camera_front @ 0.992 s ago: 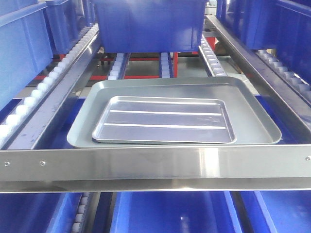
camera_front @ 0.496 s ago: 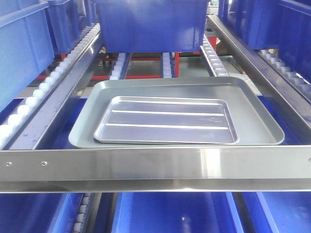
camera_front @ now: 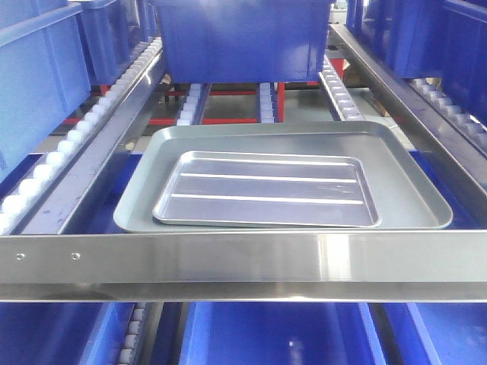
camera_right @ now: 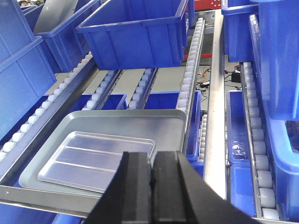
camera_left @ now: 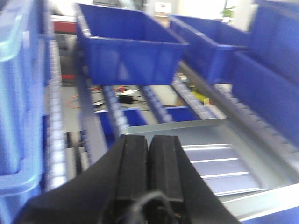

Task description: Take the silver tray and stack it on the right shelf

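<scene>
The silver tray, shiny with two raised ribs, lies flat inside a larger dull grey tray on the right shelf, behind its steel front bar. No gripper shows in the front view. In the blurred left wrist view my left gripper is shut and empty, above and to the near left of the silver tray. My right gripper is also shut on nothing, above the near right corner of the silver tray and the grey tray.
A big blue bin stands on the rollers behind the trays. White roller lanes and steel rails flank the shelf. More blue bins sit on the neighbouring lanes and on the level below.
The whole scene has drifted slightly right in the front view. The trays have not moved on the shelf.
</scene>
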Motion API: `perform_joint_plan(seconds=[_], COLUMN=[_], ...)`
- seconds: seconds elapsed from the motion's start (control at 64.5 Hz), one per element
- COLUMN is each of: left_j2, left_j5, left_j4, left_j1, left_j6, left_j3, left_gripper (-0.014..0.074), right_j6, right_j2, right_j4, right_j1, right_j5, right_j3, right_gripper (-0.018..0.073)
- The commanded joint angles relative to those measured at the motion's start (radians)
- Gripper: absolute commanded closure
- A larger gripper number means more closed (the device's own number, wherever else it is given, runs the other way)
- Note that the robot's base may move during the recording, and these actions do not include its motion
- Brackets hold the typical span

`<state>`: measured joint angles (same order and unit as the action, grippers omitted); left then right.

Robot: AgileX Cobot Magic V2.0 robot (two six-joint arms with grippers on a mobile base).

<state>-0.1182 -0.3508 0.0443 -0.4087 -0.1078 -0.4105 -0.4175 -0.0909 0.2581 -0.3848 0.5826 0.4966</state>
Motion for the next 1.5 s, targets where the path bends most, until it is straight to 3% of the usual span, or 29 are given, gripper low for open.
perform_joint_plan(seconds=[0.0,0.217,0.341,0.372,1.488], left_j2=[0.013,0.140,0.144,0.146,0.146], left_j5=[0.111,0.318,0.534,0.474,0.496], left_j4=[-0.029,-0.029,-0.031,-0.031,-0.031], left_j1=[0.090,0.267,0.330,0.338,0.341], left_j6=[0.032,0.032,0.032,0.032,0.032], left_j3=[0.035,0.304,0.467,0.456,0.459], left_gripper=[0.0689,0.0689,0.0689,0.0689,0.0689], right_j6=[0.007,0.007,0.007,0.007,0.020], right_j2=[-0.014,-0.014,-0.014,-0.014,-0.014], right_j4=[0.023,0.023,0.023,0.023,0.023], right_j1=[0.004,0.004,0.004,0.004,0.020], right_j5=[-0.082,-0.082,-0.082,-0.082,-0.086], right_j3=[0.027,0.027,0.027,0.027,0.019], right_gripper=[0.0511,0.0511,0.0511,0.0511,0.0511])
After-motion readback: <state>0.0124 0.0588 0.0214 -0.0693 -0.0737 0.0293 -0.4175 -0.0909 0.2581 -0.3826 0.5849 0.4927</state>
